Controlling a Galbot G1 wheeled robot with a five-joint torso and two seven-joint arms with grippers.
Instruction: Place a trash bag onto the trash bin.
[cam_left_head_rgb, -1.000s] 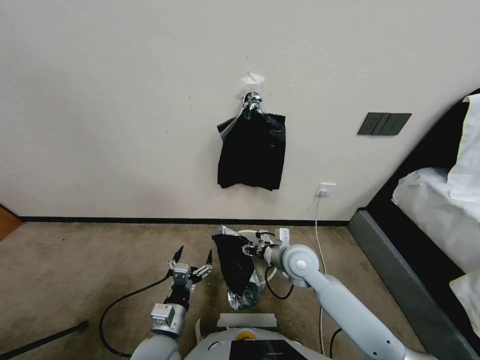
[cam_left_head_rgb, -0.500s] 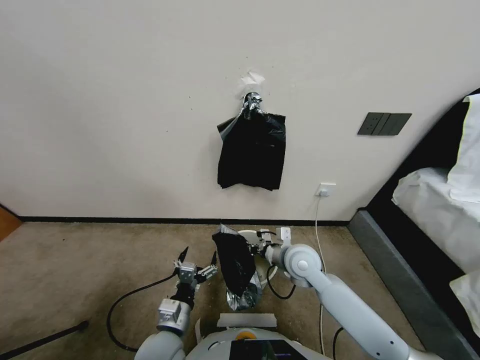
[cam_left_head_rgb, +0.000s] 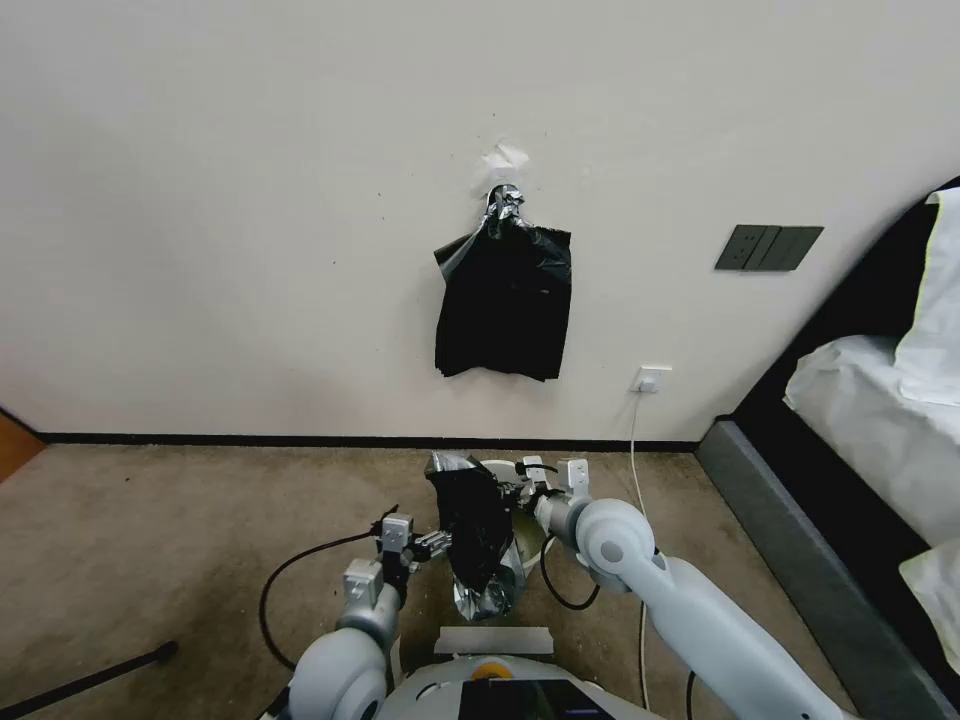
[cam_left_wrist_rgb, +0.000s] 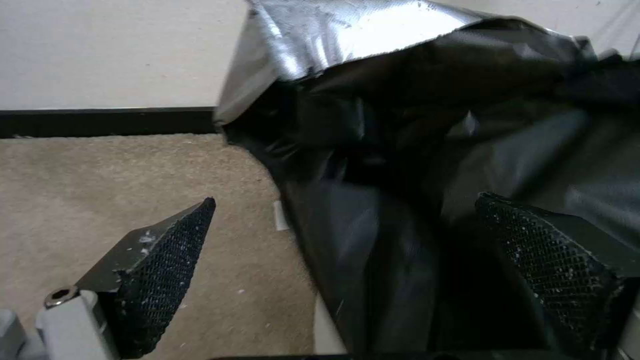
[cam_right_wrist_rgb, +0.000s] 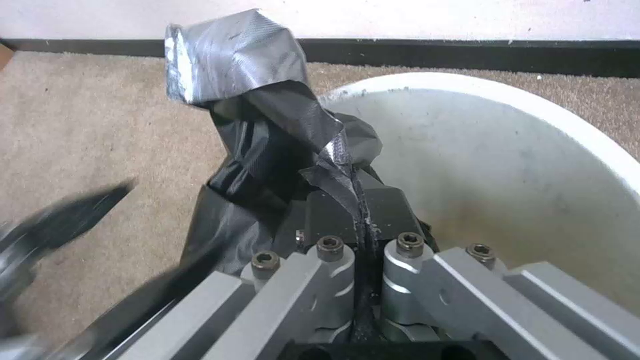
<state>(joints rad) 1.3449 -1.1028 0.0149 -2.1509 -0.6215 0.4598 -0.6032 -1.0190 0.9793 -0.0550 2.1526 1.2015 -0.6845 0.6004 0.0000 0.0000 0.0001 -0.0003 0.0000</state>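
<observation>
Since a second ago the left hand (cam_left_head_rgb: 440, 541) has swung in beside the trash bag (cam_left_head_rgb: 476, 535), which hangs lengthwise at the trash bin (cam_left_head_rgb: 513, 478). Left wrist: its fingers (cam_left_wrist_rgb: 160, 270) gape around the bag. Right wrist: right hand (cam_right_wrist_rgb: 357, 210) pinches the bag's top over the bin.

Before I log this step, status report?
Right gripper shut on trash bag over trash bin. Left gripper open, straddling bag's edge. Nothing in the way.

1. Your left gripper (cam_left_wrist_rgb: 343, 230) is holding its fingers (cam_left_wrist_rgb: 167, 250) spread wide apart, pointing forward.
2. Your right gripper (cam_right_wrist_rgb: 357, 200) is pressing its fingers together, clamping a black film between them.
</observation>
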